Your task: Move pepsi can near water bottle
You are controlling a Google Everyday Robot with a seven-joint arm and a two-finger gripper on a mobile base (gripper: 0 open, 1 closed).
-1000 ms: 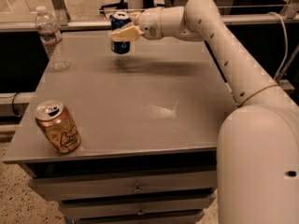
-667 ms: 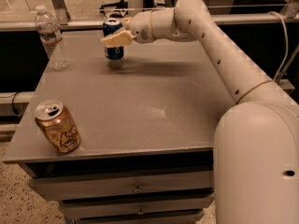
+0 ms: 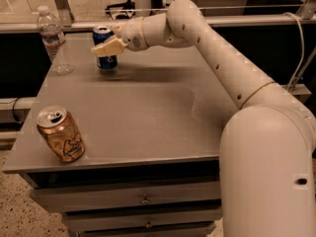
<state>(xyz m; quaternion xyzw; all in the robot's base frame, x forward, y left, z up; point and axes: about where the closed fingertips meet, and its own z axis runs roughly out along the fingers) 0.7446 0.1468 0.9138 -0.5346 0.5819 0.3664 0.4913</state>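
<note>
The water bottle [image 3: 53, 37] stands upright at the table's [image 3: 148, 112] 10 o'clock corner. The orange-tan can [image 3: 61, 135] sits well apart at the 7 o'clock corner. Near the bottle, at its 3 o'clock, the pepsi can [image 3: 102, 34] stands upright by the far edge. The gripper [image 3: 104, 46] is clamped on it, one pale finger [image 3: 109, 47] across its front, with the arm [image 3: 217, 68] reaching in from 4 o'clock.

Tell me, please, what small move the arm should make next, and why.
Probably carry the can a little further left and down, then open the hand and release. It is clamped on the pepsi can, whose base looks at or just above the table, already close beside the water bottle.
</note>
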